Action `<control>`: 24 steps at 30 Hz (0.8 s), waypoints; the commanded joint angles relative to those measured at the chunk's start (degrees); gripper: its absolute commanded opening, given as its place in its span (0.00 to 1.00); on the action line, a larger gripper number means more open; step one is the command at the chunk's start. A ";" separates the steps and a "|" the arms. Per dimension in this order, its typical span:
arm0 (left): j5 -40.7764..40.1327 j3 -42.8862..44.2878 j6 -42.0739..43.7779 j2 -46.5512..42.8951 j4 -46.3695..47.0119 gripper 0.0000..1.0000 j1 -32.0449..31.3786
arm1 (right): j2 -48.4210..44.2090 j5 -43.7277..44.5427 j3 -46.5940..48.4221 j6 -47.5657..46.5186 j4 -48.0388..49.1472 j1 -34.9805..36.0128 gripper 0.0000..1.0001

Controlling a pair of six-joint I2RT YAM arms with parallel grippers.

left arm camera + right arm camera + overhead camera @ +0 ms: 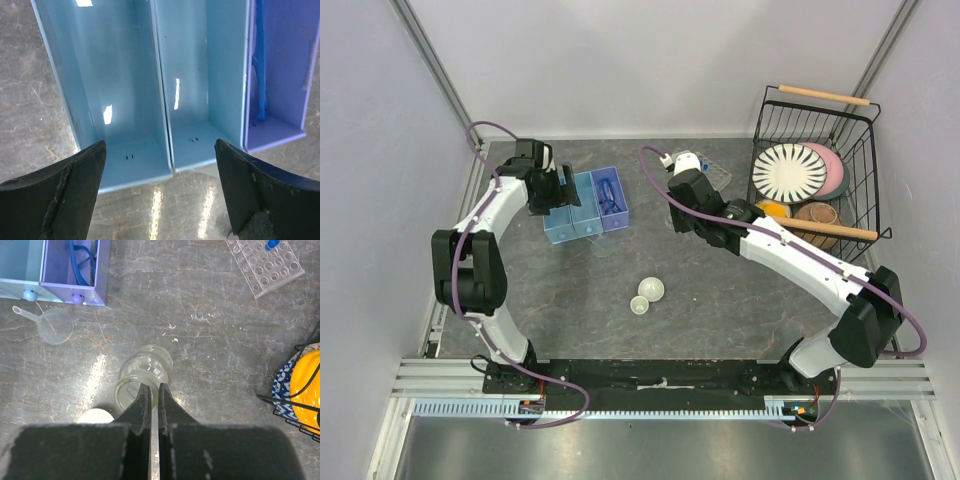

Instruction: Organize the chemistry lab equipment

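Observation:
My right gripper (155,390) is shut and empty above a small clear glass jar (147,365); in the top view the gripper (676,222) is mid-table. My left gripper (160,165) is open and empty just above the near ends of two empty light blue bins (125,75), also seen from above (558,192). Blue-framed safety glasses (82,255) lie in the purple bin (611,198). The clear tube rack (265,262) holds a blue-capped tube (270,245). Two white round dishes (648,296) sit at the table's middle; one (97,416) shows beside the jar.
A clear plastic funnel (55,325) lies in front of the bins. The black wire basket (860,180) with plates and bowls stands at the back right, near the rack (715,170). The light blue bins (570,215) stand next to the purple one.

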 commanded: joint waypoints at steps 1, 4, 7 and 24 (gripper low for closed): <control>-2.10 3.85 -1.83 5.31 2.13 0.95 0.25 | -4.00 0.54 -2.52 -0.21 2.79 0.03 0.00; -1.49 5.26 -2.27 8.22 2.13 0.93 0.25 | -5.59 0.37 -4.01 -0.03 3.41 0.03 0.00; -0.35 5.35 -3.15 10.69 2.39 0.88 0.25 | -6.30 0.63 -5.16 0.05 3.76 0.03 0.00; -0.77 -4.31 -3.24 4.89 1.43 0.24 -5.01 | -10.60 -2.44 -9.64 2.34 4.20 0.11 0.00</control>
